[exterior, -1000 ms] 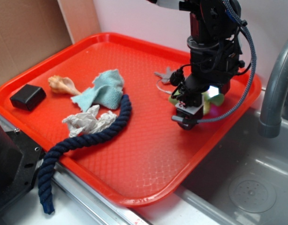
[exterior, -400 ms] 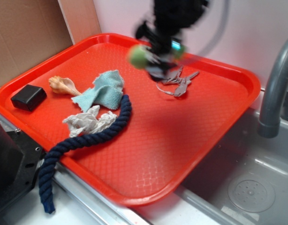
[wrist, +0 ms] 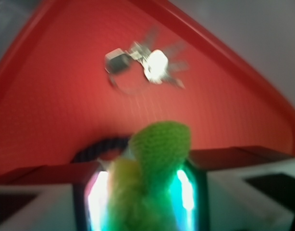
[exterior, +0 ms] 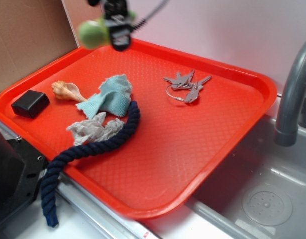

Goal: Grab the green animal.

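The green animal is a fuzzy lime-green plush, held up in the air above the back left of the red tray. My gripper is shut on it and shows blurred at the top of the exterior view. In the wrist view the green animal fills the space between my two fingers, one rounded limb sticking up, with my gripper closed around its body.
On the tray lie a bunch of keys, a pale teal cloth, a shell, a black block, a crumpled white paper and a dark blue rope. A sink with a grey faucet lies to the right.
My gripper has lifted the green animal off the tray's right side and carried it up and to the left, across the tray to its back left corner. The keys now lie uncovered.
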Robot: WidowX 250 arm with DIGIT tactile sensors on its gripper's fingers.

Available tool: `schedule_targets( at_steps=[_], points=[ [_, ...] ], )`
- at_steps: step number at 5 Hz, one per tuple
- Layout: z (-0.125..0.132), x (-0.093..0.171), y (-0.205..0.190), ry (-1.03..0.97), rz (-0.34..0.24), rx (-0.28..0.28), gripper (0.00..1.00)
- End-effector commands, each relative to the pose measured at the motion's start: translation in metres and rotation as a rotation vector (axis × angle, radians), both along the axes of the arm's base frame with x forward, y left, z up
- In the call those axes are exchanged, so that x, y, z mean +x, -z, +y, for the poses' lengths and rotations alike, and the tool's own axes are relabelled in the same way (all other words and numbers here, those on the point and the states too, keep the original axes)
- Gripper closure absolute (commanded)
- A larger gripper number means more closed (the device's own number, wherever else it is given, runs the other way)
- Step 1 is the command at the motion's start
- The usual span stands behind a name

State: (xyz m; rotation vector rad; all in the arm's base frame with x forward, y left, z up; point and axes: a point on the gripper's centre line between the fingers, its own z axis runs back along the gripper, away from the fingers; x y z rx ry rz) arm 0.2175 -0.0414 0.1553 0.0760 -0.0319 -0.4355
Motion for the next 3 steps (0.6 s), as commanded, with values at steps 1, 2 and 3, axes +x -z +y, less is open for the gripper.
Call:
schedule_targets(
  at_steps=[1,2,3],
  points=[
    [-0.0346,-0.0331,-0.0388,-0.418,-0.076,0.019,1.00],
    [-0.0345,-0.0360,-0.0460,-0.496,-0.118,-0.018,1.00],
    [-0.0286,-0.0408,-0.0453,-0.499,-0.186,-0.044,1.00]
  ],
)
